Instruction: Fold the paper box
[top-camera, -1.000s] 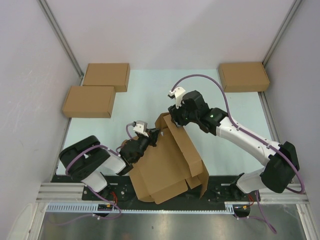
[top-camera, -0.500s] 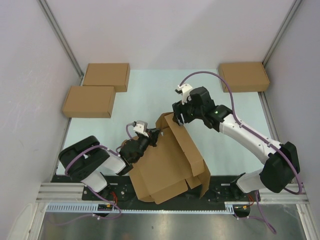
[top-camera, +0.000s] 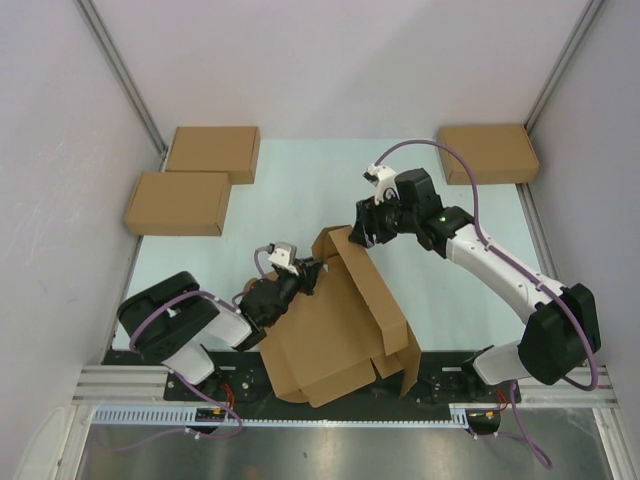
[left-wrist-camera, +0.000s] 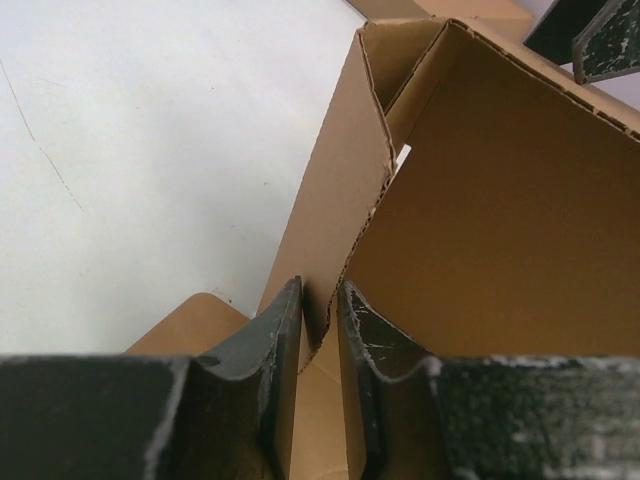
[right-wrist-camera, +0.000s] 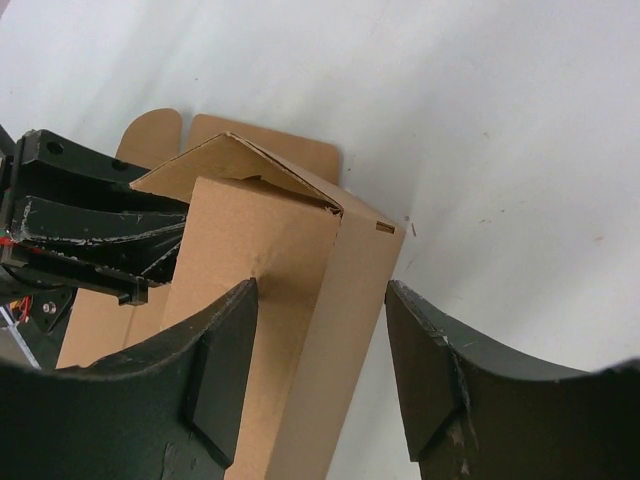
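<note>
The paper box is a half-formed brown cardboard piece standing tilted near the table's front edge, with walls raised and flaps loose. My left gripper straddles the edge of its far end flap. In the left wrist view the fingers stand slightly open, and the flap's serrated edge sits loosely in the narrow gap of the left gripper. My right gripper hovers just above the box's far corner. It is wide open and grips nothing.
Three closed flat brown boxes lie at the back: two overlapping at the left and one at the right. Grey walls close in both sides. A metal rail runs along the near edge.
The right gripper has barely moved and is still at the box's far corner. The left jaws have eased slightly apart. The box has hardly moved.
</note>
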